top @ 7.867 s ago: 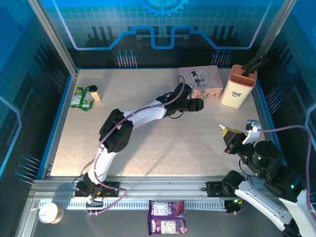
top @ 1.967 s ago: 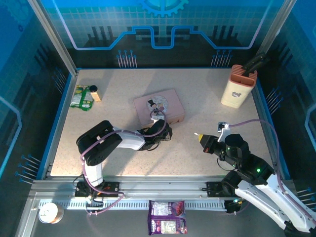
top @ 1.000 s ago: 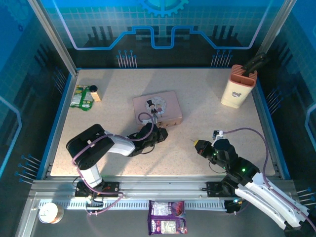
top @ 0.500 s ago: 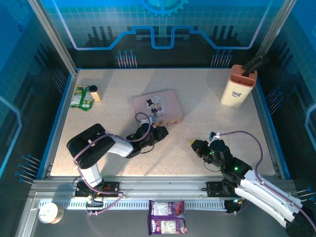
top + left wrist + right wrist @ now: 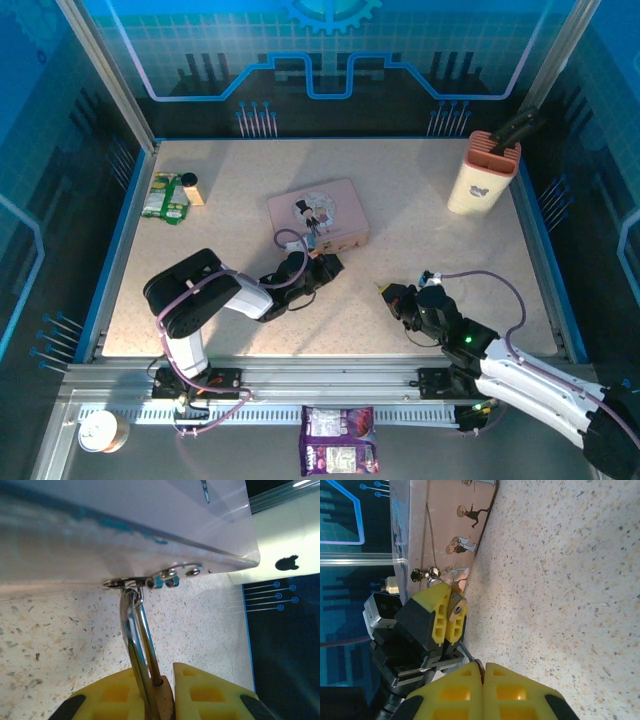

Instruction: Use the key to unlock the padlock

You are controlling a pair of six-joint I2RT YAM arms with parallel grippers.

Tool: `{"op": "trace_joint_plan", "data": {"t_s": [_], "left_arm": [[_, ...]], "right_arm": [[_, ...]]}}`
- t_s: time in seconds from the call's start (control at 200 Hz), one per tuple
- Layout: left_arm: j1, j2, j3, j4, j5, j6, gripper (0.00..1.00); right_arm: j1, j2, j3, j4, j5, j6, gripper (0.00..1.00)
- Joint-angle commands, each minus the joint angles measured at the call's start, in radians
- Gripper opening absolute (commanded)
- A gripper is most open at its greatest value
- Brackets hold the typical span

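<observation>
The pink tin (image 5: 318,213) lies mid-table. At its front hasp (image 5: 150,582) hangs the small brass padlock (image 5: 164,700), its silvery shackle (image 5: 134,640) threaded through the hasp. My left gripper (image 5: 325,266) is shut on the padlock body, yellow fingers (image 5: 210,690) on either side. In the right wrist view the padlock (image 5: 456,608) shows its keyhole end toward me between the left fingers (image 5: 437,615). My right gripper (image 5: 390,293) is shut on the thin grey key (image 5: 470,655), whose blade points toward the padlock, a short way off.
A beige holder (image 5: 483,175) with a dark handle stands at the back right. A green packet (image 5: 165,197) and a small block (image 5: 191,187) lie at the back left. A purple packet (image 5: 338,452) and a tape roll (image 5: 103,430) sit below the table's front rail.
My right gripper has moved left across the table toward the padlock, key in its grip. The left gripper and the tin have stayed almost still after the earlier drag from the back.
</observation>
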Motion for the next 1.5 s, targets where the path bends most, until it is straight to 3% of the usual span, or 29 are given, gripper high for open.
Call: {"op": "trace_joint_plan", "data": {"t_s": [0.0,0.185,0.61,1.496], "left_arm": [[-0.032,0.004,0.040,0.081,0.044,-0.133,0.04],[-0.062,-0.003,0.044,0.081,-0.006,-0.128,0.03],[-0.096,-0.045,0.038,0.063,-0.053,-0.139,0.02],[-0.161,-0.110,0.051,0.024,-0.097,-0.156,0.01]], "right_arm": [[0.056,0.055,-0.009,0.124,0.078,0.055,0.00],[0.121,0.163,0.007,0.233,0.127,0.115,0.00],[0.125,0.280,0.056,0.201,0.064,0.223,0.00],[0.142,0.433,0.037,0.408,0.042,0.382,0.00]]}}
